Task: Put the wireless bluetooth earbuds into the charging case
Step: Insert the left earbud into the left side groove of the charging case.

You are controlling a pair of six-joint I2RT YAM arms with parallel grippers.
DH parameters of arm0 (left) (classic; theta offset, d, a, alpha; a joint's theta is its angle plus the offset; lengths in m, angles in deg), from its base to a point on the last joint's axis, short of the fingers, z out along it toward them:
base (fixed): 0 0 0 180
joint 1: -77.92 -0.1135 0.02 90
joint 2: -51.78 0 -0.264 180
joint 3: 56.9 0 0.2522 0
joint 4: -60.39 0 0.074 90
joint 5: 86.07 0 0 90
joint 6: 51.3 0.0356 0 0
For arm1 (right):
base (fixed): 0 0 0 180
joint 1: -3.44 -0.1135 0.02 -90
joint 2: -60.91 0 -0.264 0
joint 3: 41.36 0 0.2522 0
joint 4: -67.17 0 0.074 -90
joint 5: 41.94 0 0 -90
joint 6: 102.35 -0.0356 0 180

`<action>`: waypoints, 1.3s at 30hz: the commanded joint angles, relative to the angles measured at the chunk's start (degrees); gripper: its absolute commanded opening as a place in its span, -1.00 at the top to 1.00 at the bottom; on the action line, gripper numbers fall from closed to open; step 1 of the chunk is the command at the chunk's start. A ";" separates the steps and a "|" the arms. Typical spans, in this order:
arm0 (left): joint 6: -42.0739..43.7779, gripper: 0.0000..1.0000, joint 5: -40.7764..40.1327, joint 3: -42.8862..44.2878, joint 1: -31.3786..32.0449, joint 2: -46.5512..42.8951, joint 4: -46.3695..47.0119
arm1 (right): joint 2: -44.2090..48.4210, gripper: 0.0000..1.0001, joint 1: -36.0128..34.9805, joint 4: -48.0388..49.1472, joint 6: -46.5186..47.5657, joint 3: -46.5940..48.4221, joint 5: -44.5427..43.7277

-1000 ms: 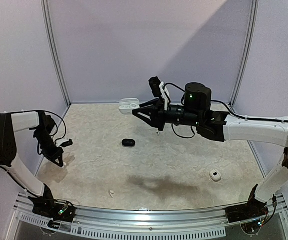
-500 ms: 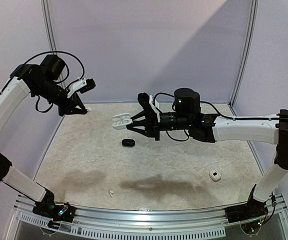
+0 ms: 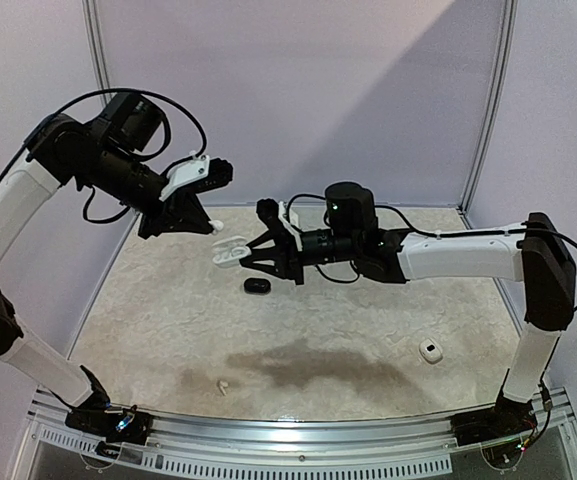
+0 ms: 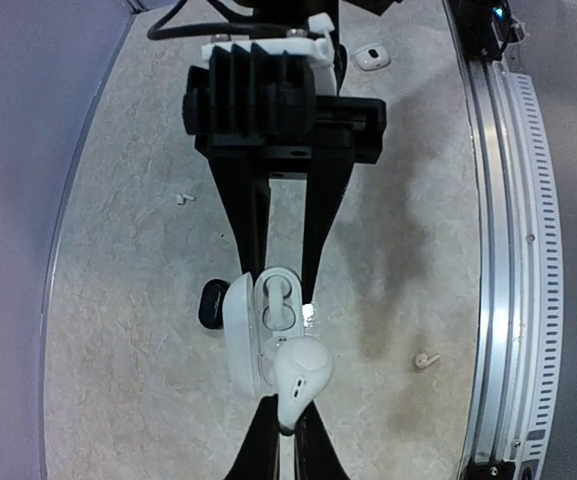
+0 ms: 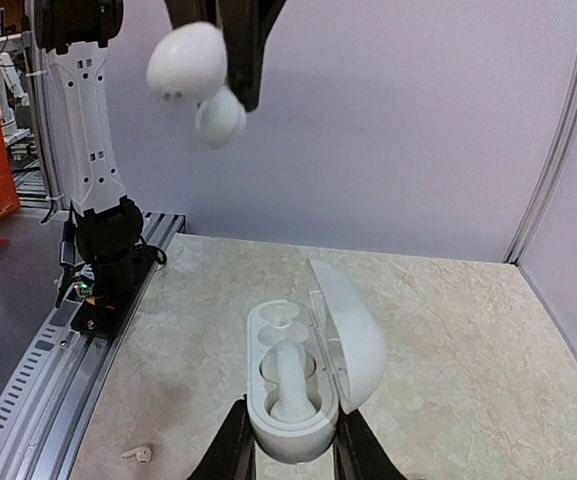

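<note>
Looking down from above, we see both arms raised over the surface, their jaws facing each other near its middle. The left jaws are pinched tight on a white earbud, gripping it by its narrow end. Only their fingertips show in the left wrist view; the rest is cut off at the bottom edge.

The right jaws are closed on the charging case, one finger on each side of its base, with the lid swung open. The white earbud hangs just above the open case and apart from it. The right wrist view shows clear space between them, though from the left wrist the bud overlaps the case's near end.

From the right wrist the bud is blurred into two white lumps, and the left jaws behind it are cropped at the top. We can make out two wells in the case, but not whether anything sits in them.

A black case lies on the surface below the held one, and from the left wrist it is mostly visible beside the white lid. Another white case lies well apart to the right. A loose earbud lies near the front edge, its bud and stem clear in both wrist views.
</note>
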 commanded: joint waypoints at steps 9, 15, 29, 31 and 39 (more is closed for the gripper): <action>-1.15 1.00 -7.28 -6.28 1.83 1.41 -16.88 | 0.55 1.00 -0.76 -0.60 2.13 2.83 0.92; -3.25 1.00 -8.75 -6.20 1.83 2.11 -15.36 | 0.46 1.00 -1.04 -1.22 3.03 3.23 0.66; -2.43 1.00 -9.15 -7.26 1.87 2.68 -16.29 | 0.55 1.00 -1.56 -1.67 4.15 3.79 0.33; -2.61 1.00 -9.58 -7.20 1.99 2.94 -16.11 | 0.48 1.00 -1.54 -1.48 4.16 4.01 0.34; -3.40 0.99 -13.76 -6.86 4.29 3.85 -14.52 | 0.05 1.00 -1.75 -1.08 4.21 4.71 0.25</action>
